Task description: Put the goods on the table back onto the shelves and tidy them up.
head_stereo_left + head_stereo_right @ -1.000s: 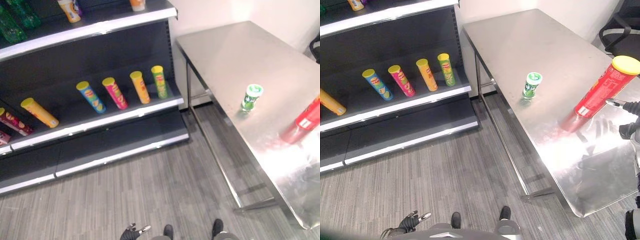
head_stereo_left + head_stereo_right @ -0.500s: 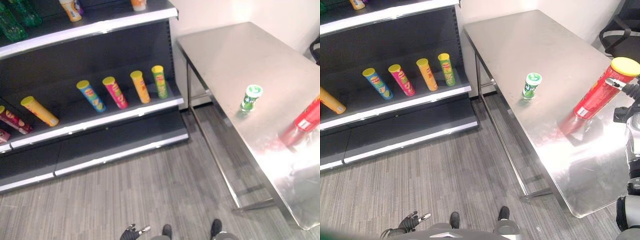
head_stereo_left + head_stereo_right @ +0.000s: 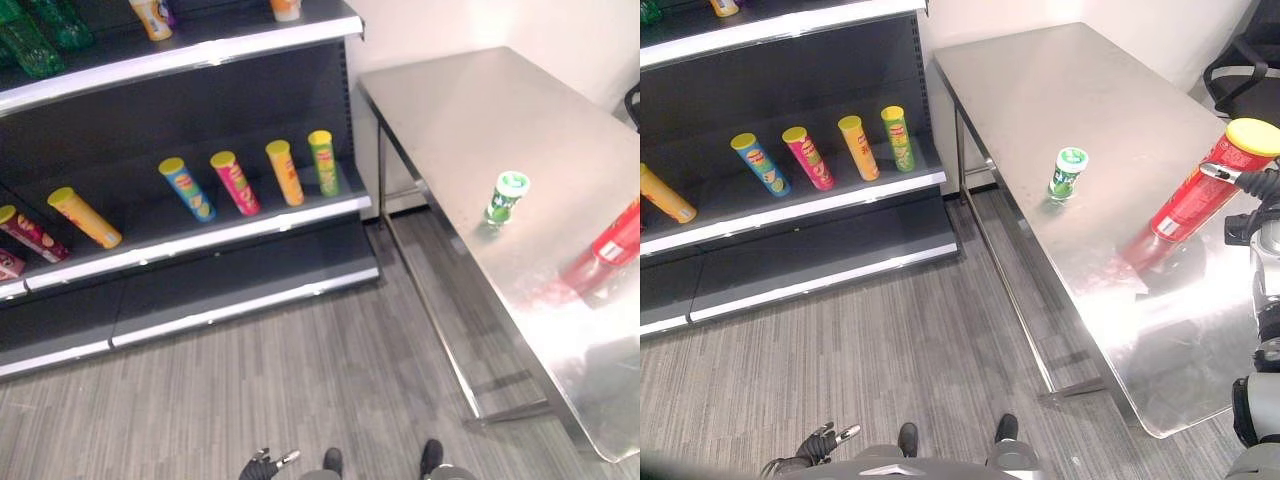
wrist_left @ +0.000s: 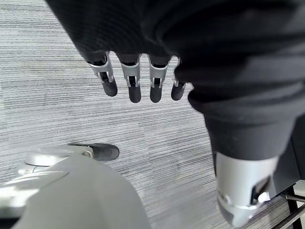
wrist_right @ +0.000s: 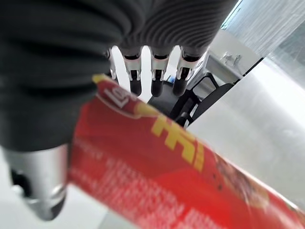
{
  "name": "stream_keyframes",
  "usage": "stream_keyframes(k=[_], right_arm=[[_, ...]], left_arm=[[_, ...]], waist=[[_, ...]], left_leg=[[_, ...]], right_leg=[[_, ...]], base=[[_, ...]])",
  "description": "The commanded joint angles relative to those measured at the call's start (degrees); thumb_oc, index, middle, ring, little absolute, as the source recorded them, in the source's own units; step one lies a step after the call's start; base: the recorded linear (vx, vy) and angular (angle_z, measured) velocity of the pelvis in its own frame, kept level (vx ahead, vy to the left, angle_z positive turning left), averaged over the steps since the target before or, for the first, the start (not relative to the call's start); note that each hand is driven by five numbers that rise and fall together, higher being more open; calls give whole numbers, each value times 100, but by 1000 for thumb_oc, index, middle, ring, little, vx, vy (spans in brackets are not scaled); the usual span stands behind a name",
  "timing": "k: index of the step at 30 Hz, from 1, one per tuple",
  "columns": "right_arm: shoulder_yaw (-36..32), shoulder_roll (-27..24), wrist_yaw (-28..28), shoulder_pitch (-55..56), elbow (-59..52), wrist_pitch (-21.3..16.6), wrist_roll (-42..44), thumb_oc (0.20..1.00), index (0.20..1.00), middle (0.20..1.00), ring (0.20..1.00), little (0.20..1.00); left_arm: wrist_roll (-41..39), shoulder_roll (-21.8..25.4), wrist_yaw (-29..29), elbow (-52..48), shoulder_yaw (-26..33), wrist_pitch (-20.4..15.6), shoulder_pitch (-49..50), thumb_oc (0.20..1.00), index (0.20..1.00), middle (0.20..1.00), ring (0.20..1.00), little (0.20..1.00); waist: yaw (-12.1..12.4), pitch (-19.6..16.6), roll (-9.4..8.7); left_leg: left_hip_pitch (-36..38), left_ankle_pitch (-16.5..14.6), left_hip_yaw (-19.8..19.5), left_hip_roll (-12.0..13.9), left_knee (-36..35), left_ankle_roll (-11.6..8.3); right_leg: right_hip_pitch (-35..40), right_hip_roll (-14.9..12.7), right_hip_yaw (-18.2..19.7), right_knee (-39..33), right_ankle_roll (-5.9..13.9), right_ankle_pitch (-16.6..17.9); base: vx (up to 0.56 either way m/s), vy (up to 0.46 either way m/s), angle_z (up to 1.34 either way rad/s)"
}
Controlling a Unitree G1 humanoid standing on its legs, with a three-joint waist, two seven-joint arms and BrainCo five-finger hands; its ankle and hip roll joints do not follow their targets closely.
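Observation:
A tall red chips can with a yellow lid (image 3: pixel 1196 193) stands on the steel table (image 3: pixel 1080 90) near its right side. My right hand (image 3: pixel 1252 184) is up against the can just below the lid. In the right wrist view the can (image 5: pixel 181 191) lies across the palm between the straight fingers (image 5: pixel 155 71) and the thumb (image 5: pixel 40 191). A small green cup with a white lid (image 3: pixel 1067 172) stands alone mid-table. My left hand (image 4: pixel 133 78) hangs low over the floor, fingers straight and empty.
The dark shelf unit (image 3: pixel 790 215) on the left holds several chips cans standing in a row on its middle board; bottles and cups sit on the board above. A black chair (image 3: pixel 1240 75) stands behind the table's far right. Grey floor lies between shelf and table.
My right hand has moved a little, mostly sideways, by the red can and is just under the lid. The can and cup have stayed put. The camera has shifted slightly.

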Motion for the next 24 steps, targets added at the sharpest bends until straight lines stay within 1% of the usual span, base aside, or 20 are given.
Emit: stream_keyframes(k=[1,6,7,8,13,17,18,19,21,24], right_arm=[[303,-260,-28,-479,-20,-235,191,1000,1000,1000,1000,1000],[197,-201,-187,-530,-122,-297,204,1000,1000,1000,1000,1000],[180,-192,-187,-521,-140,-295,210,862,862,862,862,862],[217,-207,-157,-536,-125,-280,195,200,200,200,200,200],[415,-312,-35,-541,-56,-187,30,200,200,200,200,200],[333,-349,-102,-417,-236,-217,-60,200,200,200,200,200],[169,-296,-190,-237,-609,-289,-77,200,200,200,200,200],[160,-295,-190,-228,-613,-288,-78,200,200,200,200,200],[-113,-200,-343,19,-1212,-386,-156,200,200,200,200,200],[-716,7,-571,542,-2216,-588,-243,200,200,200,200,200]], left_arm=[[-144,510,-5,5,-169,-58,-175,1000,1000,1000,1000,1000],[-106,491,34,107,-137,-52,-202,1000,1000,1000,1000,1000],[-101,488,36,127,-131,-46,-205,1000,1000,1000,1000,1000],[-111,496,40,148,-113,-45,-223,1000,1000,1000,1000,1000],[-113,506,29,134,-97,-53,-215,1000,1000,1000,1000,1000],[-93,484,42,123,-89,-52,-200,1000,1000,1000,1000,1000],[-87,475,56,108,-56,-61,-196,1000,1000,1000,1000,1000],[-87,477,56,108,-58,-61,-196,1000,1000,1000,1000,1000],[-73,471,74,75,18,-62,-198,1000,1000,1000,1000,1000],[-105,461,115,-46,162,-78,-185,1000,1000,1000,1000,1000]], waist=[[138,-124,-513],[146,-126,-514],[150,-130,-518],[156,-132,-524],[150,-121,-544],[128,-112,-540],[119,-99,-532],[121,-100,-533],[123,-54,-520],[161,55,-518]], left_leg=[[14,-65,565,315,143,-507],[24,-65,557,321,133,-509],[25,-66,555,321,131,-509],[24,-64,556,321,129,-511],[34,-60,569,325,129,-519],[37,-66,569,327,143,-516],[0,-98,536,336,216,-504],[-1,-98,536,336,217,-504],[-80,-123,490,331,345,-491],[-375,-227,352,216,764,-473]], right_leg=[[658,101,141,244,33,-1363],[676,106,133,232,32,-1367],[676,107,132,234,31,-1367],[684,110,125,228,31,-1369],[692,106,133,235,33,-1364],[690,111,133,236,29,-1371],[679,117,153,229,20,-1381],[679,117,153,229,20,-1381],[656,122,183,220,3,-1392],[586,59,198,224,-12,-1400]], base=[[0,0,0],[0,0,0],[0,0,0],[0,0,0],[0,0,0],[-1,-8,0],[0,0,0],[-8,-39,0],[-13,-20,0],[-49,-25,0]])
